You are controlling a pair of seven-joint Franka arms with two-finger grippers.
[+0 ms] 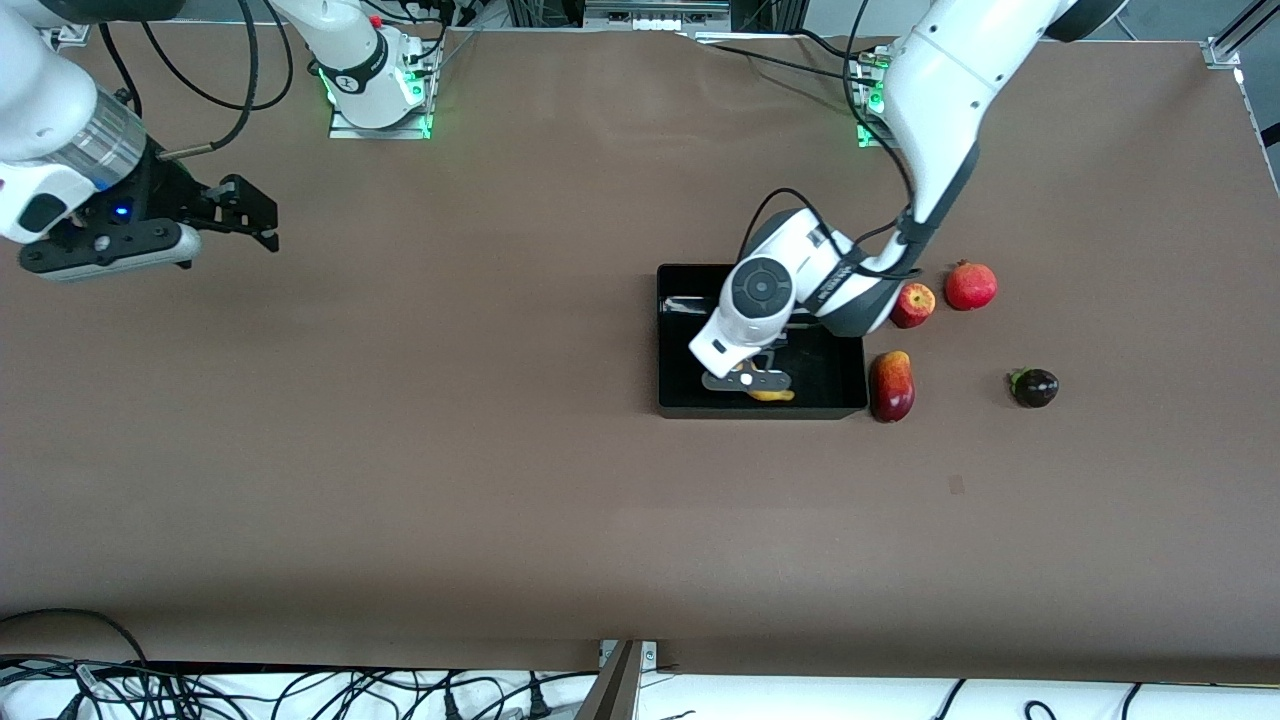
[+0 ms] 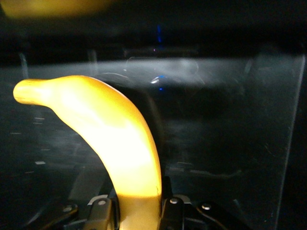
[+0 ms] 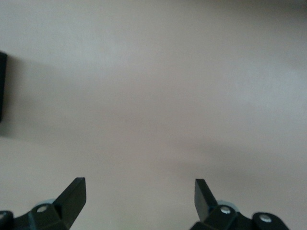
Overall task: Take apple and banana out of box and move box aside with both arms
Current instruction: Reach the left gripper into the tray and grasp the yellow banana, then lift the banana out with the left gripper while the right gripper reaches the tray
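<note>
The black box point(image 1: 676, 385) lies on the brown table toward the left arm's end. My left gripper point(image 1: 748, 384) reaches down into it and is shut on the yellow banana point(image 1: 772, 395). In the left wrist view the banana point(image 2: 115, 139) curves away from between the fingers point(image 2: 101, 216), low over the box's glossy floor point(image 2: 230, 143). The red apple with yellow patches point(image 1: 912, 305) sits on the table just beside the box. My right gripper point(image 1: 245, 215) waits open and empty over bare table at the right arm's end; the right wrist view shows it point(image 3: 139, 190) over bare table.
Beside the box lie a red-and-yellow mango-like fruit point(image 1: 892, 386), a round red pomegranate-like fruit point(image 1: 971, 286) and a small dark purple fruit point(image 1: 1034, 388). The left arm's wrist point(image 1: 860, 290) hangs over the box's edge near the apple.
</note>
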